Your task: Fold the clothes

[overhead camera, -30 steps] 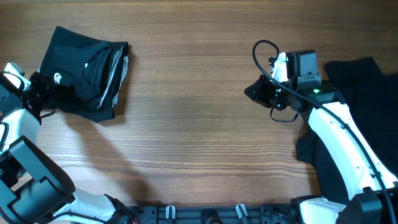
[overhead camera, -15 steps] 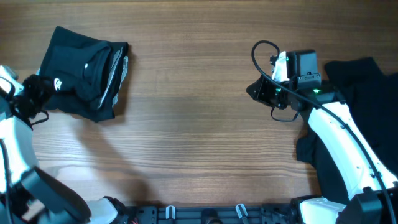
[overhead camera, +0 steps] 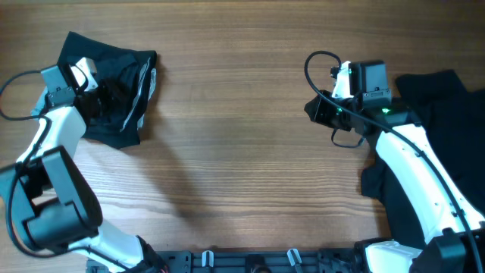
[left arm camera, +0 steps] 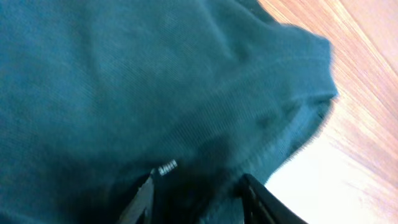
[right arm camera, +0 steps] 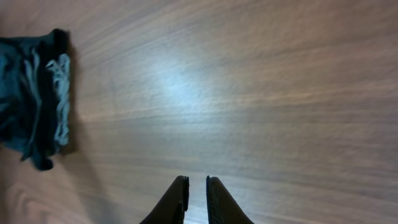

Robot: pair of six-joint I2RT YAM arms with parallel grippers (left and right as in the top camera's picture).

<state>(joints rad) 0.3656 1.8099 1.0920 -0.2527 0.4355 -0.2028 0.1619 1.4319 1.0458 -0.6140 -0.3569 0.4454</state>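
Over folded clothes [overhead camera: 130,85], left gripper [left arm camera: 196,190].

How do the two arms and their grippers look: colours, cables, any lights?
Left arm and right arm: white links, black joints. Left gripper and right gripper: slim black fingers. A black cable loops by the right wrist, near a small green light.

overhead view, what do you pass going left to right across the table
folded dark garment -> bare wood table -> right end effector -> loose dark clothes pile; the left end effector overlaps the folded garment, so it is left out
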